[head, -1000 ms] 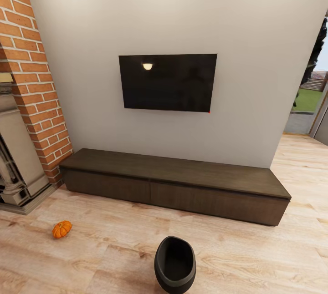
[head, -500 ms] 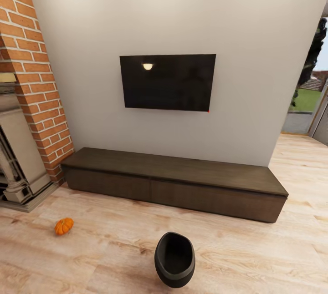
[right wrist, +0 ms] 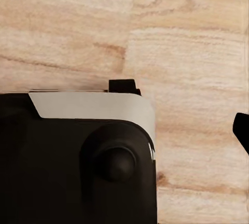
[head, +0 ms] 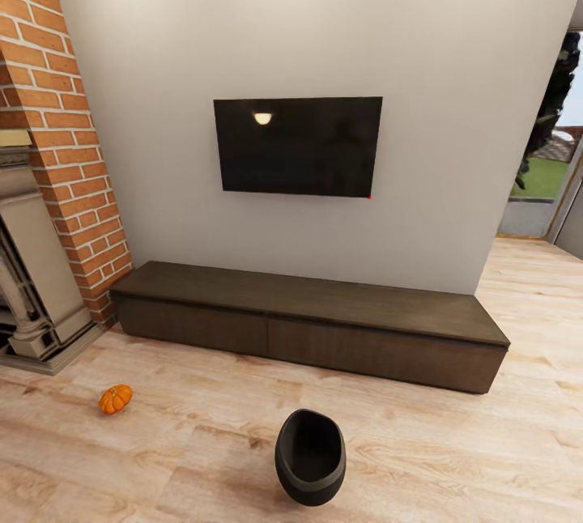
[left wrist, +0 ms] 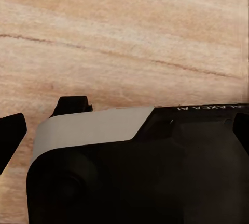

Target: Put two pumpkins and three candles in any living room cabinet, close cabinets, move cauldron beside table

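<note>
With both hands' grip states impossible to tell, cauldron (head: 310,457) is standing untouched, the base having eased slightly back from it.

text: "ALAXEA A", upside down, partly cut off | on: black robot body (left wrist: 207,130) in the left wrist view | head view: no readable text | right wrist view: no readable text

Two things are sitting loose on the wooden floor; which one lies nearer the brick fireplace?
The small orange pumpkin, out on the floor toward the brick fireplace. The black cauldron stands farther off, in front of the long dark cabinet.
</note>
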`<state>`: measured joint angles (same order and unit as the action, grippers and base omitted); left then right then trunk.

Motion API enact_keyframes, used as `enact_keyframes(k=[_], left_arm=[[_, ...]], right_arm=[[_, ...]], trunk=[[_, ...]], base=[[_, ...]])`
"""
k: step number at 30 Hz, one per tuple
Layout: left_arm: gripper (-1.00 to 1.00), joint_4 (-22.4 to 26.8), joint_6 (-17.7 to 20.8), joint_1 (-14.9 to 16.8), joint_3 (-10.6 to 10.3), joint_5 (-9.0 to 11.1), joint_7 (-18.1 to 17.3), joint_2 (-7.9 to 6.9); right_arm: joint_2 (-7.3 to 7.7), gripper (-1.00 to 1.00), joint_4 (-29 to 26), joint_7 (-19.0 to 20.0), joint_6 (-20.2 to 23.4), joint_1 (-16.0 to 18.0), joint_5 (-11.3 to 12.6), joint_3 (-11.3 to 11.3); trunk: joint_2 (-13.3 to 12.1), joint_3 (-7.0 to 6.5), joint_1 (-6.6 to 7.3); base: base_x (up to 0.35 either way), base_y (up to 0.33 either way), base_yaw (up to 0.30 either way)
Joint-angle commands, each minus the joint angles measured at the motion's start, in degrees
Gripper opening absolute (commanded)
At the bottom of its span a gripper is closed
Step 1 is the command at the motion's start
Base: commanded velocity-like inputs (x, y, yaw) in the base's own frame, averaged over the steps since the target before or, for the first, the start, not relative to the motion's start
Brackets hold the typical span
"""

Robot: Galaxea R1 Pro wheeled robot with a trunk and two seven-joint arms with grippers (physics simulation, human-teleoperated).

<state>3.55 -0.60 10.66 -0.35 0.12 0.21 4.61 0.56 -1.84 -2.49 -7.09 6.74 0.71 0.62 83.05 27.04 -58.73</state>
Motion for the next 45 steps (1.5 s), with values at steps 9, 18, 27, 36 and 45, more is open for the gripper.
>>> enact_keyframes(k=[9,18,27,36,45], left_arm=[[1.0,45.73,40.01,1.52,0.12,5.39,2.49,3.92],[1.0,22.9,39.06,31.8,0.24,9.33,7.14,4.54],[1.0,20.97,39.28,39.39,-1.06,8.82,7.76,5.39],[1.0,5.12,26.51,39.7,-14.52,6.91,-2.03,5.39],[1.0,1.62,22.22,39.7,-14.91,6.87,-7.62,5.39]], right_arm=[[-7.86,1.0,-28.22,-16.84,31.74,7.88,4.17,0.23],[-10.56,1.0,-13.01,-19.15,35.97,32.47,5.72,0.2],[-10.56,1.0,-12.04,-19.09,37.15,38.05,6.53,0.22],[-10.56,1.0,-10.54,-10.84,36.59,38.43,15.18,0.29],[-10.56,1.0,-7.33,-11.11,31.7,38.43,16.36,-0.05]], trunk=[[0.03,0.07,0.0],[0.03,0.07,0.0],[0.03,0.07,0.0],[0.03,0.07,0.0],[0.03,0.07,0.0]], base=[[0.0,0.0,0.0],[0.0,0.0,0.0],[0.0,0.0,0.0],[0.0,0.0,0.0],[0.0,0.0,0.0]])
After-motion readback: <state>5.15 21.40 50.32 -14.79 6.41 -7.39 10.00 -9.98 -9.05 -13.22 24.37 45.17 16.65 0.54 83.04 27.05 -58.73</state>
